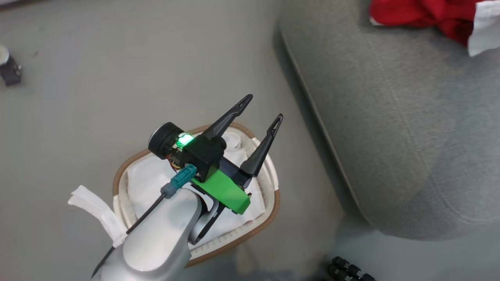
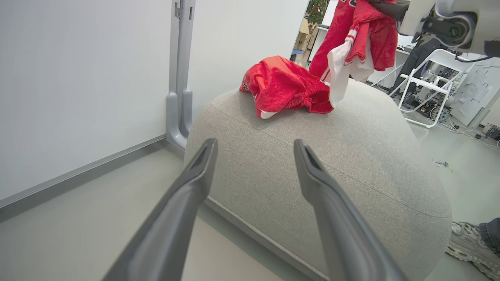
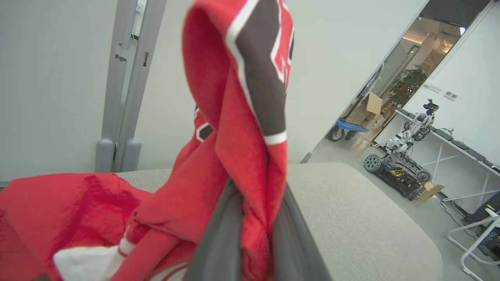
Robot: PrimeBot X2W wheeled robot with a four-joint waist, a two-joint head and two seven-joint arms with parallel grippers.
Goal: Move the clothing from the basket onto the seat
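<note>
Clothing [image 2: 287, 86] is out of the basket. One red garment lies crumpled on top of the seat [image 2: 351, 164], toward its far edge. The second red garment [image 3: 234, 117] hangs from the right gripper [image 3: 254, 230], whose fingers are clamped onto a fold of it above the seat. Its lower end and white trim reach down to the heap on the cushion.

The basket [image 1: 275, 203] stands on the grey floor [image 1: 97, 78] near the seat's rounded edge. It holds a white liner [image 1: 148, 183], and a strip of white cloth [image 1: 93, 210] sticks out from the left arm beside it. The left gripper [image 1: 263, 107] hovers over the basket, fingers spread wide and empty, pointing toward the seat.

Behind the seat are a pale wall and a grey upright post [image 2: 177, 78]. A person's shoe [image 2: 466, 244] rests on the floor by the seat's near right corner, with a white tubular frame [image 2: 429, 86] farther off. A small dark object [image 1: 9, 70] sits on the floor well apart from the basket, and black knobbed parts [image 1: 347, 269] show at the head view's bottom edge.

Most of the seat's top is bare fabric between the garments and its near seam. A bare strip of floor separates the basket from the seat.
</note>
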